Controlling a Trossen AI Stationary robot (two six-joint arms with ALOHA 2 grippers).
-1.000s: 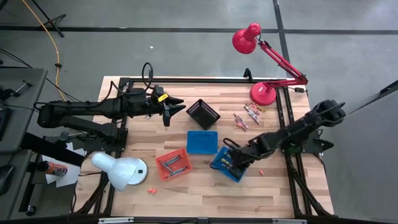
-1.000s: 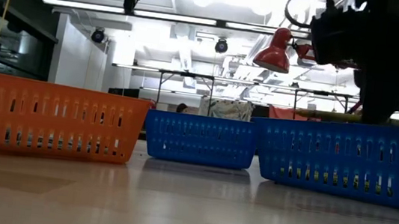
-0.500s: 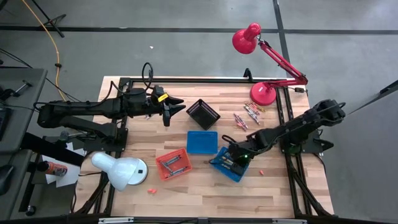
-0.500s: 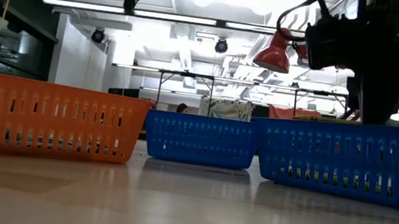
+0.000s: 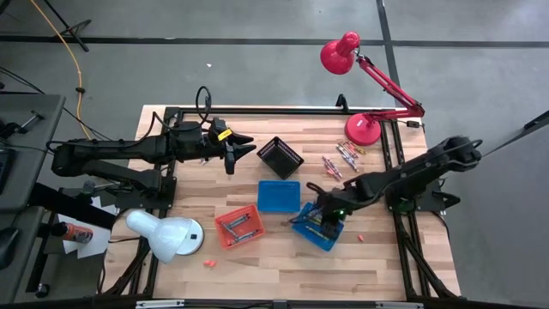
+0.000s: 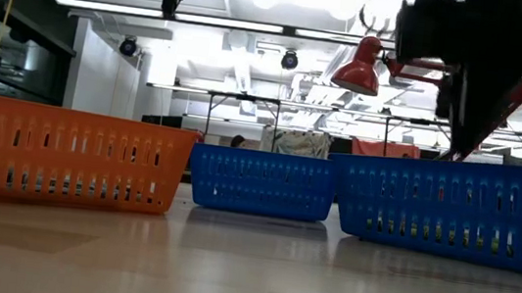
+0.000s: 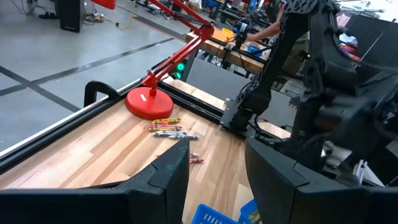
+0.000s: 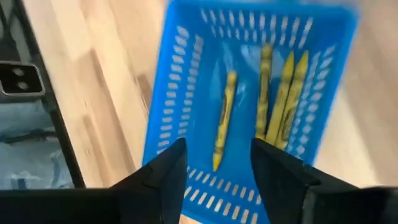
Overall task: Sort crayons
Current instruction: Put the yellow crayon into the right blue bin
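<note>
I have the right pincer (image 5: 323, 215) hanging over the blue basket (image 5: 316, 227) near the desk's front-right area. Through its wrist camera I look straight down past parted fingers (image 8: 163, 171) with nothing between them, and four yellow crayons (image 8: 264, 93) lie inside that basket. I read this as the moment just after a drop, though that is my judgement from the empty, open pincer above a stocked basket.

The next move, as I see it, calls for swinging that arm toward the desk's back-right corner, where the unsorted crayons (image 5: 340, 158) lie in a loose cluster just beside the red lamp base (image 5: 362, 130). I would have to pick one thin stick out from its neighbours, which lie very close together.

My left pincer (image 5: 237, 150) waits above the desk's back-left part, beside the black basket (image 5: 280, 157), fingers spread and empty.

Two small sticks lie apart from the rest: one near the desk's front edge (image 5: 208, 263), one just right of the blue basket (image 5: 360, 234). The orange basket (image 5: 239, 227) holds a few crayons, but I cannot tell their colours. The middle blue basket (image 5: 279, 196) holds nothing.
</note>
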